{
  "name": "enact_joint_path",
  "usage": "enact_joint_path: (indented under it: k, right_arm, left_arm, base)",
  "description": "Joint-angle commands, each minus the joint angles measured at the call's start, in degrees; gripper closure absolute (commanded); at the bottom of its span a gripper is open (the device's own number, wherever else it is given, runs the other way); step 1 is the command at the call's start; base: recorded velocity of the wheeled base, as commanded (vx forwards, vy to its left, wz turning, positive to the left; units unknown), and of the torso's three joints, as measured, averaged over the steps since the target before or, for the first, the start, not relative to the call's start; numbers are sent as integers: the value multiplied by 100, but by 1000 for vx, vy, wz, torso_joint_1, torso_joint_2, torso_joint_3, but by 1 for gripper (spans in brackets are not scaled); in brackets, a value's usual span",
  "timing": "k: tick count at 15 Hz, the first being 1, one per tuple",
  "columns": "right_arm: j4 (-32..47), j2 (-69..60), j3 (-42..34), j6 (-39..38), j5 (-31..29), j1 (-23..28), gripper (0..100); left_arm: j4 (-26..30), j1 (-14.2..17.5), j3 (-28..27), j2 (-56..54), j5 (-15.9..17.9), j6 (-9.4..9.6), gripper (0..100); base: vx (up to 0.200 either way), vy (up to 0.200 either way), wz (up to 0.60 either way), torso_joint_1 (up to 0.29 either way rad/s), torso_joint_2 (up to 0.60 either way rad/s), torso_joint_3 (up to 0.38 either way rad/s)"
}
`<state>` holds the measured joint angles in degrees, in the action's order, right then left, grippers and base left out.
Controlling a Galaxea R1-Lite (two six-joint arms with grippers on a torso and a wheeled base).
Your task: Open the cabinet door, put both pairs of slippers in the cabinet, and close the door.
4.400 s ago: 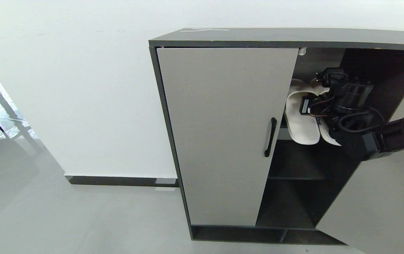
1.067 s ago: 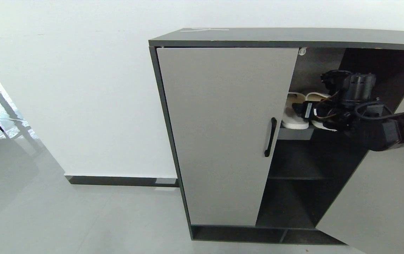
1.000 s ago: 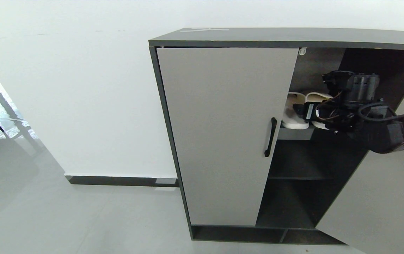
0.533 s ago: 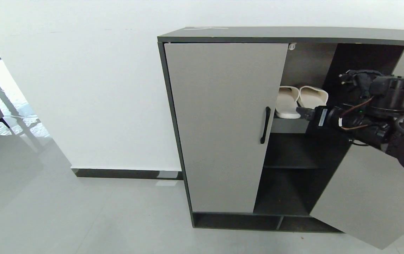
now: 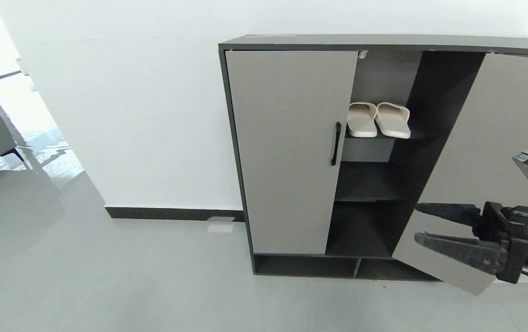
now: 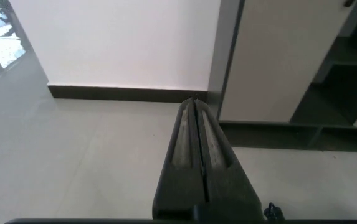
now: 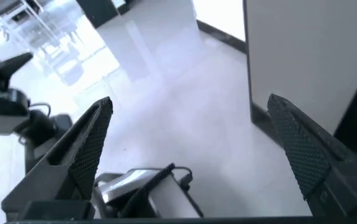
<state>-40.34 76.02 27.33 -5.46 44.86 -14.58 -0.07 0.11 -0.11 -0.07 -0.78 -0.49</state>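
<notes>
Nearest you, low at the right of the scene, your right gripper (image 5: 416,223) hangs in front of the bottom edge of the open right door (image 5: 476,138). Its two fingers (image 7: 88,146) are spread wide and hold nothing; you cannot tell from these views whether it touches the door. Your left gripper (image 6: 194,109) has its fingers pressed flat together with nothing between them. It sits above the grey floor (image 6: 72,162) and points toward the base of the cabinet (image 5: 384,42).

Farther off, the cabinet stands against the white wall with two doors. The left door (image 5: 291,147) is closed and carries one black handle (image 5: 335,143). In the open half, one pair of slippers (image 5: 378,120), two pale ones side by side, rests on the upper shelf (image 5: 423,135).
</notes>
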Motion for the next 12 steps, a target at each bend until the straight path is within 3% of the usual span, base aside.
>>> enact_joint_path:
  k: [1,4,12]
  right_arm:
    - [8,-290,-246,36,23,8,0]
    - [17,-228,-351,414,14,-45,0]
    - [17,-131,-378,432,14,-168,0]
  left_arm:
    - [-1,7,2,7,-1,-4,100]
    - [-1,7,2,7,-1,-4,100]
    - [-1,7,2,7,-1,-13,100]
  base:
    - [0,-200,0,-2,-2,7]
    - [0,-200,0,2,2,2]
    - [0,-200,0,3,2,1]
